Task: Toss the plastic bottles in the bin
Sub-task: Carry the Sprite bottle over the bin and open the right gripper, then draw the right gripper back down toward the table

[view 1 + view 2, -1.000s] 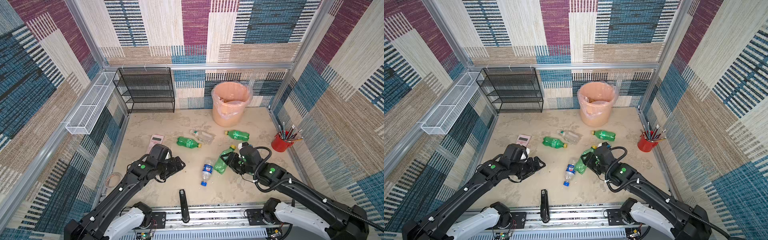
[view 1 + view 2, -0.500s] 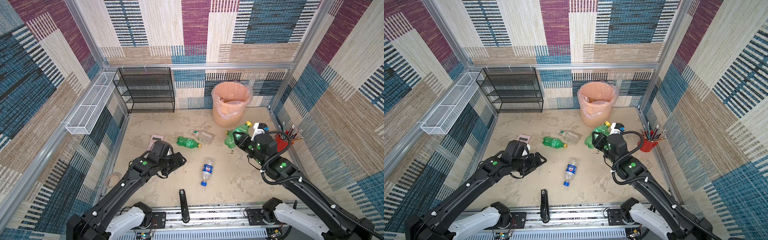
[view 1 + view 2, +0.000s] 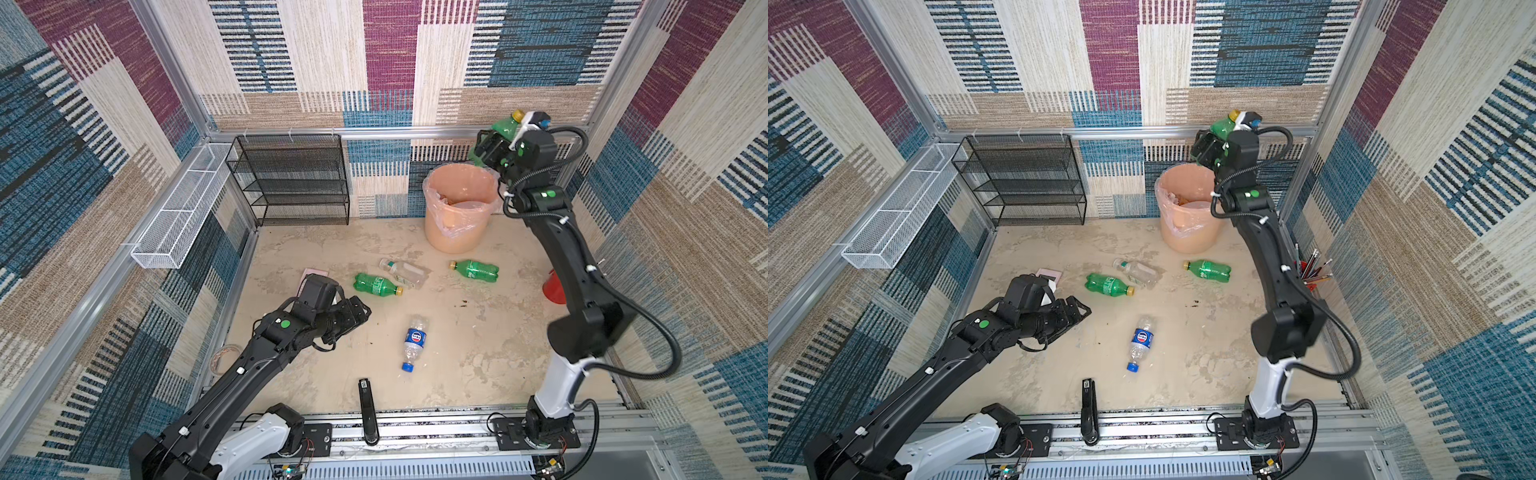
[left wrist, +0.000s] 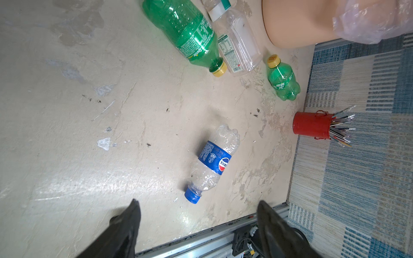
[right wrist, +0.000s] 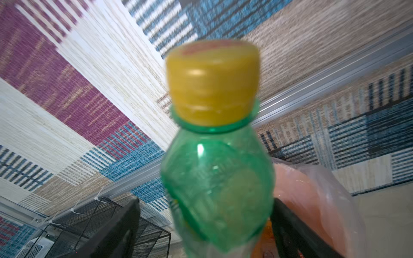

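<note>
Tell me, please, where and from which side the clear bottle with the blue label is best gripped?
Grip the clear bottle across its blue-labelled middle, coming straight down from above. It lies flat on the floor with bare space all round; the labelled band looks its straightest part, while the neck tapers toward the blue cap.

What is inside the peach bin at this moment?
The clear bag liner of the bin, and pale and orange shapes low down, too unclear to name. The near wall hides part of the bottom. The green bottle at the right claw is not inside yet.
</note>
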You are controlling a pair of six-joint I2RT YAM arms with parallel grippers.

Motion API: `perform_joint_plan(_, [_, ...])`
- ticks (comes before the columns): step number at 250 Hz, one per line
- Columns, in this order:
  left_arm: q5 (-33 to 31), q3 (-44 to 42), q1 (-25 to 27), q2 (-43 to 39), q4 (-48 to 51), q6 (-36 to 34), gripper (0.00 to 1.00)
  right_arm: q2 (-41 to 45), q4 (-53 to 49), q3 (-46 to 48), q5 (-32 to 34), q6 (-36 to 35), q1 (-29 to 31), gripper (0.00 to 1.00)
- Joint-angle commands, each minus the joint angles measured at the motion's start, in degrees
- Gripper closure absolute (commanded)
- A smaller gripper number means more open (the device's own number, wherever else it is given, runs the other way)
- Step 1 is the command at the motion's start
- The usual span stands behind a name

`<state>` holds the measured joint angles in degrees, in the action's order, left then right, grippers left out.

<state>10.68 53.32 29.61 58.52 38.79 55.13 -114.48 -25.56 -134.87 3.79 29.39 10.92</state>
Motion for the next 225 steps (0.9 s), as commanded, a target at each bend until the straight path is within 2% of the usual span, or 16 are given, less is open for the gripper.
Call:
perform_joint_plan(1, [-1.5, 0.4, -0.2, -0.1, 0.0, -0.6, 0.17, -4.7, -21.4, -34.0, -3.3, -3.2, 0.1, 0.05])
perform_joint_plan(22, [-1.8, -0.8, -0.3, -0.6, -0.4, -0.5, 0.17, 5.9, -15.2, -17.6, -1.1, -5.0, 1.1, 0.02])
perform_joint_plan(45, [-1.1, -2.0, -0.7, -0.7, -0.9, -0.4, 0.17, 22.6, 2.4, 10.8, -0.1, -5.2, 1.1, 0.04])
perform_joint_plan(56, [-0.8, -2.6, -0.9, -0.8, -1.3, -0.3, 0.17, 28.5, 7.0, 20.1, 0.5, -4.6, 1.1, 0.07])
perform_joint_plan(85, [0.1, -3.3, -1.5, -0.1, -2.2, -0.3, 0.17, 34.2, 0.0, 28.8, 0.2, -2.9, 1.1, 0.09])
perform_joint_plan(113, [1.0, -3.3, -2.0, 1.3, -3.2, -0.7, 0.17, 43.0, 1.2, 46.9, -3.8, 2.2, 1.1, 0.14])
perform_joint_plan(161, [2.1, -2.5, -2.3, 5.0, -4.5, 0.0, 0.17, 53.3, 0.2, 73.2, -12.4, 11.4, 1.9, 0.20])
perform_joint_plan(195, [1.4, -0.6, -2.3, 9.1, -6.6, 3.2, 0.17, 55.8, 0.2, 86.1, -17.0, 14.1, 4.2, 0.20])
perform_joint_plan(225, [-0.7, 2.9, -2.3, 14.6, -7.6, 8.5, 0.17, 55.7, 1.2, 93.0, -21.3, 14.8, 6.1, 0.19])
